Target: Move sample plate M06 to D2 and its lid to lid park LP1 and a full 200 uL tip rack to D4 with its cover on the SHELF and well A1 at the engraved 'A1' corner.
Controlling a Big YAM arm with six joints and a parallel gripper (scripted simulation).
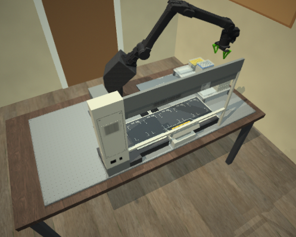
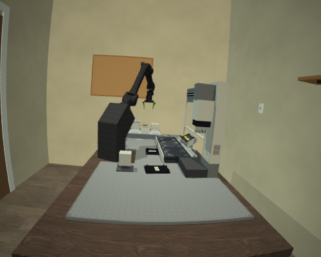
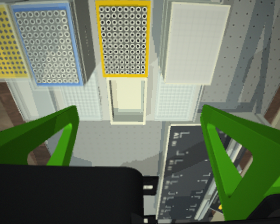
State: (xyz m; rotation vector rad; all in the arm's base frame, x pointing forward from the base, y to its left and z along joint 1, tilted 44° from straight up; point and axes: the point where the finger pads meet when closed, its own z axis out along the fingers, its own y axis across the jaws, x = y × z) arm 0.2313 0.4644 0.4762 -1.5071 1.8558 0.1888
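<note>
My gripper [image 1: 221, 50] [image 2: 149, 104] [image 3: 139, 112] is open and empty, high above the shelf unit [image 1: 156, 81] at the right end of the bench. In the wrist view, a yellow-framed tip rack [image 3: 123, 40] lies straight ahead, showing pale rings on a dark grey field. Left of it is a blue-framed rack [image 3: 47, 45] [image 1: 205, 64] with pale rings on grey. At the far left a rack [image 3: 3, 45] [image 1: 196, 61] shows mostly yellow plate. A white lidded plate [image 3: 196, 42] [image 1: 183, 71] lies to the right. The dark deck [image 3: 183, 175] [image 1: 168, 116] is below me. Labels are too small to read.
The liquid handler's grey gantry beam [image 1: 180, 84] and cream tower [image 1: 109, 131] stand along the deck. More white plates [image 1: 207, 92] and a cream box [image 3: 127, 97] sit lower down. Two black nests [image 2: 157, 168] [image 2: 152, 150] and a white block [image 2: 125, 158] are on the grey mat.
</note>
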